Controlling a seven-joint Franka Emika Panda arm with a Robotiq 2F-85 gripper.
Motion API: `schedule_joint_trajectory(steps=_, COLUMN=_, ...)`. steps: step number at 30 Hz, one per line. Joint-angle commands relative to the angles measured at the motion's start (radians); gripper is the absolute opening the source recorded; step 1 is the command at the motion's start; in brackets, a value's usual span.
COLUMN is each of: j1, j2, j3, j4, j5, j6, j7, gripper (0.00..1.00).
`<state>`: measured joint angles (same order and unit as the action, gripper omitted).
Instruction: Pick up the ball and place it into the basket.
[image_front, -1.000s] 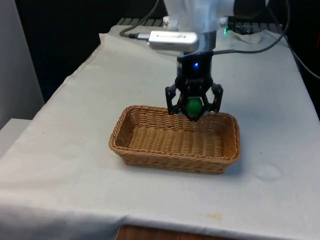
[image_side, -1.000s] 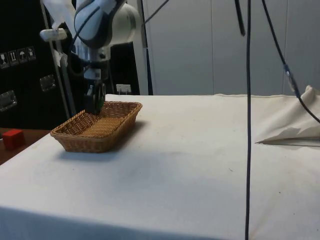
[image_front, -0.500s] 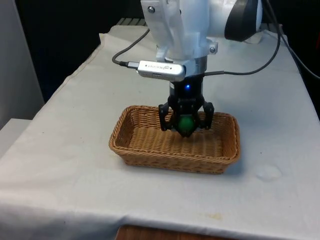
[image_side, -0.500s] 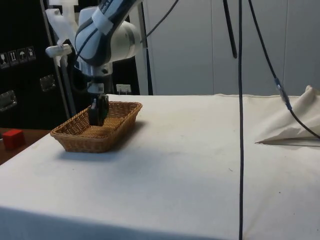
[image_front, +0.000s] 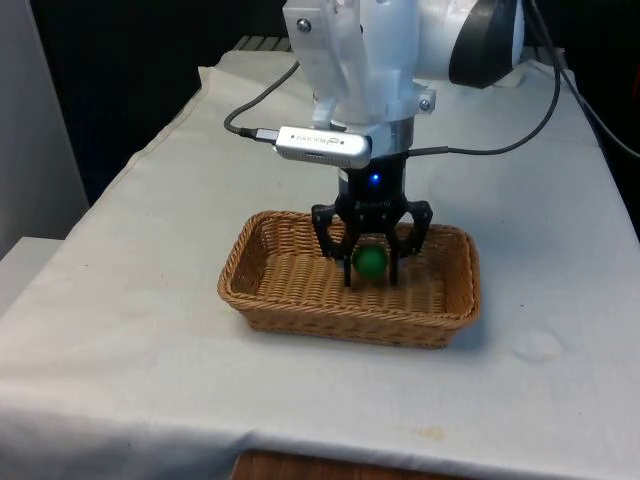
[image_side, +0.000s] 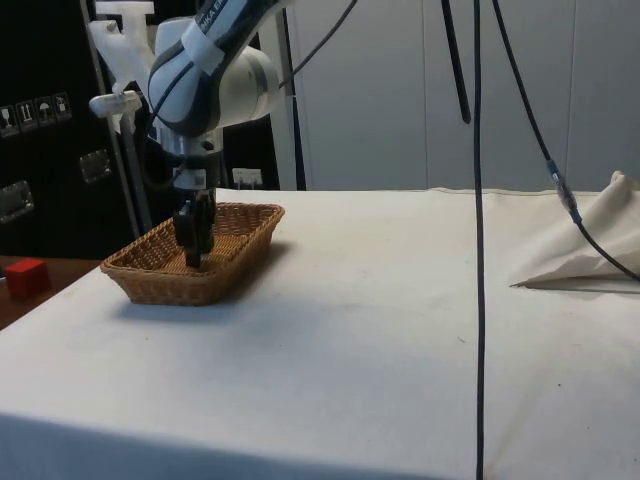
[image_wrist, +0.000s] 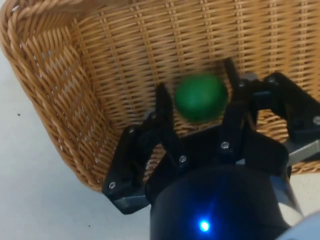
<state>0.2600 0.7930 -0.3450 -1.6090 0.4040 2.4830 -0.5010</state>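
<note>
My gripper (image_front: 371, 262) hangs spread open inside the wicker basket (image_front: 262, 290), green ball (image_front: 371, 262) loose between the fingers.

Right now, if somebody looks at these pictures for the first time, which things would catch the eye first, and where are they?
The bright green ball stands out first: it sits between the spread jaws of the black gripper, low inside the wicker basket. The basket lies on the white cloth, and the ball is near its middle in the front view. In the wrist view a gap shows between the ball and one finger, so it looks released.
</note>
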Motion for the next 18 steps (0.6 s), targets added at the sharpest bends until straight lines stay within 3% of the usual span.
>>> schedule_joint_trajectory(steps=1, j1=0.000, j2=0.005, j3=-0.001, j4=0.006, j5=-0.001, j6=-0.002, j7=0.003, gripper=0.61)
schedule_joint_trajectory(steps=2, j1=0.001, j2=0.000, j3=0.000, j4=0.000, j5=0.000, j6=0.000, j7=0.000, gripper=0.69)
schedule_joint_trajectory(steps=3, j1=0.000, j2=0.005, j3=-0.001, j4=0.006, j5=-0.001, j6=-0.002, j7=0.003, gripper=0.69)
schedule_joint_trajectory(steps=7, j1=0.000, j2=0.006, j3=-0.001, j4=0.007, j5=-0.001, j6=-0.002, j7=0.002, gripper=0.88)
schedule_joint_trajectory(steps=8, j1=0.004, j2=-0.012, j3=-0.006, j4=-0.002, j5=-0.004, j6=-0.009, j7=0.002, gripper=0.97)
schedule_joint_trajectory(steps=9, j1=0.006, j2=-0.020, j3=-0.009, j4=-0.006, j5=-0.005, j6=-0.012, j7=0.002, gripper=1.00)
schedule_joint_trajectory(steps=10, j1=0.002, j2=-0.002, j3=-0.004, j4=0.004, j5=0.000, j6=-0.002, j7=0.000, gripper=1.00)
schedule_joint_trajectory(steps=17, j1=0.018, j2=-0.082, j3=-0.025, j4=-0.039, j5=-0.015, j6=-0.041, j7=0.001, gripper=1.00)
schedule_joint_trajectory(steps=18, j1=0.011, j2=-0.063, j3=-0.018, j4=-0.023, j5=-0.007, j6=-0.040, j7=-0.001, gripper=1.00)
